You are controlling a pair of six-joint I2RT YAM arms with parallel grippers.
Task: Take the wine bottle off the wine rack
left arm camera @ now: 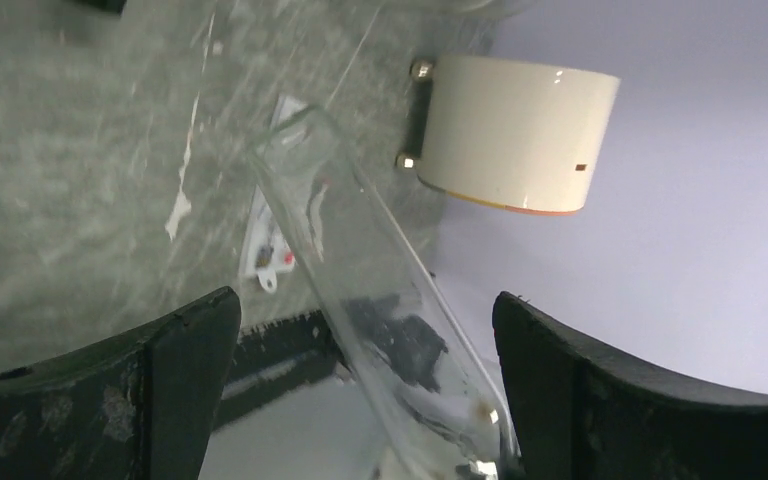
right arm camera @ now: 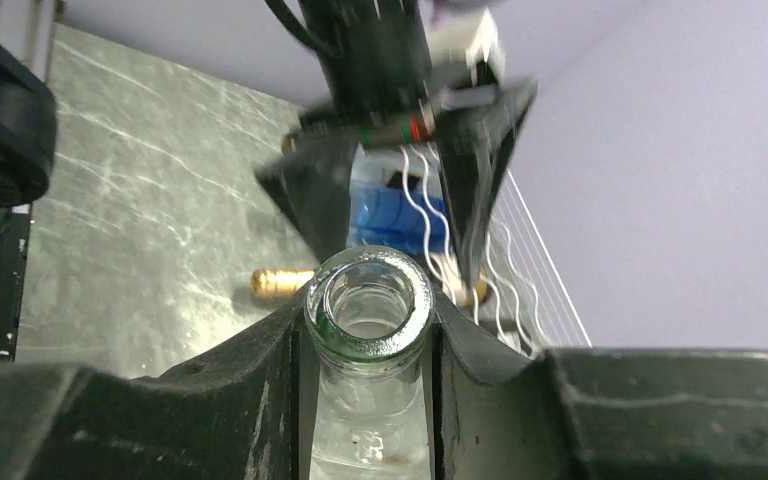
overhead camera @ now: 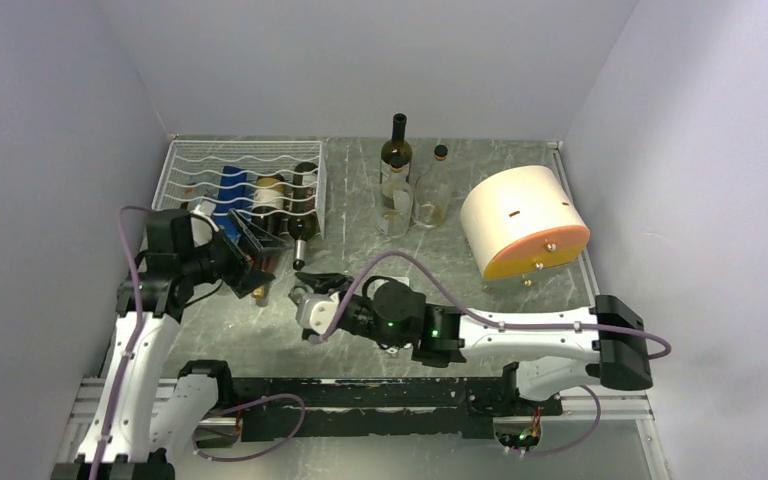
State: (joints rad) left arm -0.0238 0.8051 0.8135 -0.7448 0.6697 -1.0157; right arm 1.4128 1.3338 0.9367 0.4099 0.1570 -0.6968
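**Right gripper.** The right gripper (right arm camera: 368, 332) is closed on the neck of the wine bottle (right arm camera: 366, 420), a clear glass bottle with an open mouth. One finger presses each side of the neck just below the lip. The arm reaches leftward, high over the table (overhead camera: 460, 265).

**Left gripper.** The left gripper (left arm camera: 365, 310) is spread wide and holds nothing. The bottle's body passes at a slant between its two fingers (left arm camera: 175, 370), with a visible gap on each side. The two grippers face each other along the bottle.

**Position of the bottle.**
- The bottle is off the wine rack (overhead camera: 190, 160). It lies between the two grippers, in front of the rack's near right corner.
- The top view barely shows the clear glass, but the bottle is held clear of the table.

**Wine rack.** The white wire rack sits at the far left of the table, against the left wall. It holds these bottles, lying side by side towards its right half:
- a blue bottle (overhead camera: 232, 188)
- a labelled bottle (overhead camera: 270, 193)
- a dark bottle (overhead camera: 305, 185), whose neck projects past the front edge

A gold-topped bottle neck (right arm camera: 278, 283) shows low over the table, just beside the left gripper.

**Remaining items.**
- A dark upright bottle (overhead camera: 395, 150) and a clear upright bottle (overhead camera: 432, 190) stand just beside each other at the far middle of the table.
- A round cream box (overhead camera: 520, 205) with an orange face lies on its side, to the right of the upright bottles.
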